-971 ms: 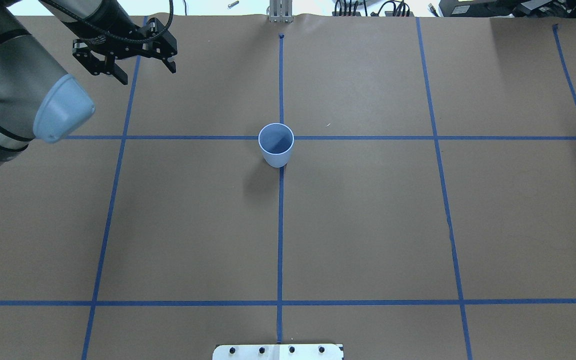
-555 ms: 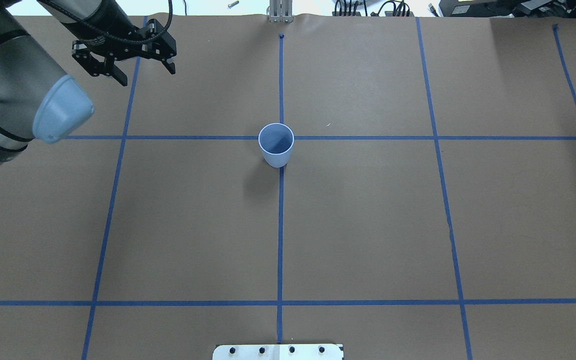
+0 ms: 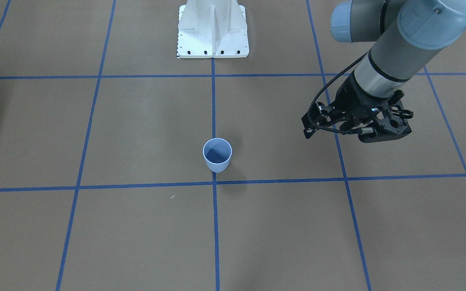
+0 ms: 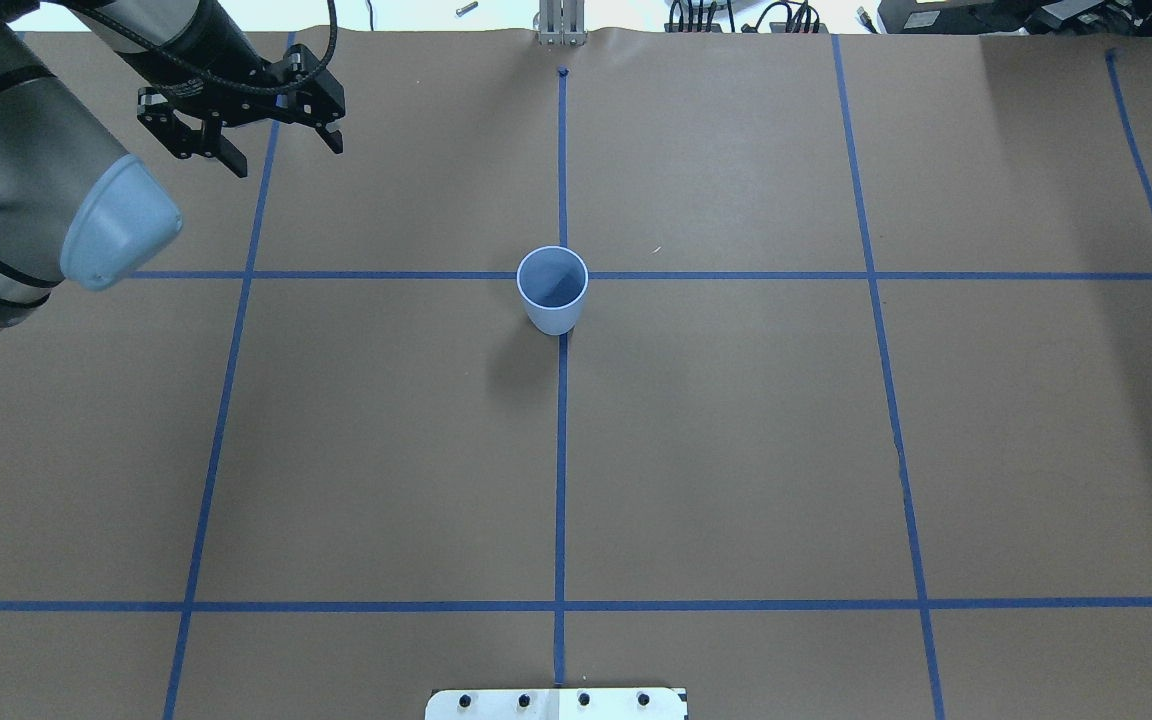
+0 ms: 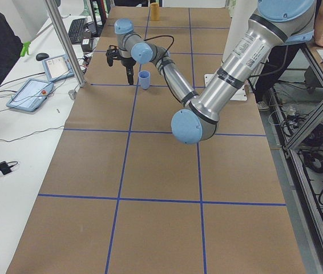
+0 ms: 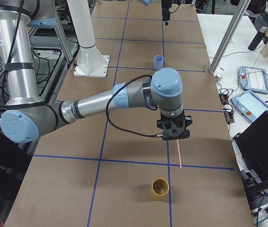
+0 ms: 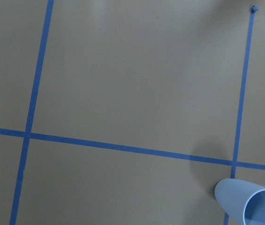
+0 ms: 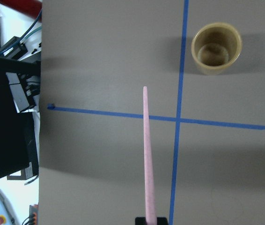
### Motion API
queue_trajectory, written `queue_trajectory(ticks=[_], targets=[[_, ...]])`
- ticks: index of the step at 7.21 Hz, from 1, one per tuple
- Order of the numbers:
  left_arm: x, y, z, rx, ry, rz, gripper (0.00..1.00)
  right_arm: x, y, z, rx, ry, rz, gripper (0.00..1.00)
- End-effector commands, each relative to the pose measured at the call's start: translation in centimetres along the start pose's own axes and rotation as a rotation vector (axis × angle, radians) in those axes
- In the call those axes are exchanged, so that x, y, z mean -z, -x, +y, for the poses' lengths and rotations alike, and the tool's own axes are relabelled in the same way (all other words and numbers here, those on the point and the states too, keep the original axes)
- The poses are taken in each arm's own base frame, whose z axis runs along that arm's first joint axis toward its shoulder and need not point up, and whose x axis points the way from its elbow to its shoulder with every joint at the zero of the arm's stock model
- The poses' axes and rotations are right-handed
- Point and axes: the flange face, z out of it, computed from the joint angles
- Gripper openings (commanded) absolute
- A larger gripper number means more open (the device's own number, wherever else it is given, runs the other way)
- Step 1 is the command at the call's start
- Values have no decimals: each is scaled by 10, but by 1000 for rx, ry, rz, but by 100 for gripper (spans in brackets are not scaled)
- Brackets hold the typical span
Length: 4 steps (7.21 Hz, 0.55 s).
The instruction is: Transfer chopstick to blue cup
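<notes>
The blue cup (image 4: 552,290) stands upright at the table's middle on the tape cross; it also shows in the front view (image 3: 217,155) and at the lower right of the left wrist view (image 7: 252,204). My left gripper (image 4: 286,158) is open and empty, hovering far left of the cup near the table's far edge. My right gripper (image 6: 174,137) is out of the overhead view, far to the right of the cup. It is shut on the salmon-pink chopstick (image 8: 146,150), which hangs point-down above the table (image 6: 178,155).
A tan cup (image 8: 216,47) stands upright near the chopstick's tip, also in the right side view (image 6: 160,188). Blue tape lines grid the brown table. The white robot base (image 3: 212,28) is at the near edge. Tablets and cables lie beyond the far edge.
My left gripper has drifted slightly left and toward the near edge, still open. The blue cup has not moved.
</notes>
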Motion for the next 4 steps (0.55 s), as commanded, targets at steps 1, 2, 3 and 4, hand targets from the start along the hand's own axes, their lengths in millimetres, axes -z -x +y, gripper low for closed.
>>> queue_trajectory(ticks=[1,2,3,4], targets=[[16,15,-13,-36,-6,7,98,1,39,126,194,25,15,0],[39,33,-31,-51,-19,26,98,-14,54,197,337,-7,15,0],[43,68,-39,-49,-20,13,98,-18,56,251,434,42,9,0],[54,86,-51,-103,-34,10,98,-25,52,313,538,125,16,0]])
